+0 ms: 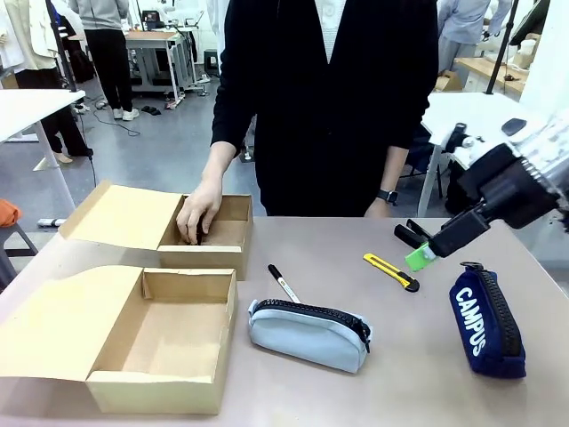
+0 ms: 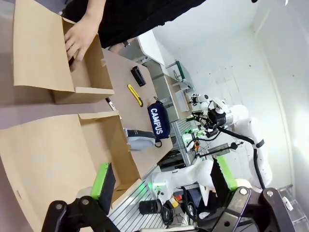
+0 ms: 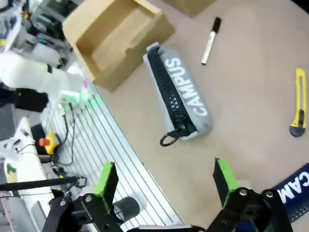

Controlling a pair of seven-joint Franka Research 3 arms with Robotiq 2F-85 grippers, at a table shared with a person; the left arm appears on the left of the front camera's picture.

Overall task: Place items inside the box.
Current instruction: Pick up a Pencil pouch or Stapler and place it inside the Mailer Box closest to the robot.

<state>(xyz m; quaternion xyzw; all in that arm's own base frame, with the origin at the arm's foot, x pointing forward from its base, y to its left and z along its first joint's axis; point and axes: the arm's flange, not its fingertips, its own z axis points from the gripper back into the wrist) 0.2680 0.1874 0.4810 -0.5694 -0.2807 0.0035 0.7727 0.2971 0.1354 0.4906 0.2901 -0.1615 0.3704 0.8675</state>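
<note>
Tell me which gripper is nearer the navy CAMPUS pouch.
Right. The right gripper hovers open close beside the navy pouch. The left gripper, also open, is by the near cardboard box, well away on the other side.

White "CAMPUS" lettering stands on the navy pouch (image 1: 486, 322) right of the utility knife (image 1: 391, 271), and on the grey pouch (image 3: 182, 92) left of it.

Bright, even indoor light all round, only soft shadows under the grey pouch (image 1: 308, 334) on the table (image 1: 400, 391). Front view's sharp; both wrist views bend at the edges, right one's a bit smeary.
</note>
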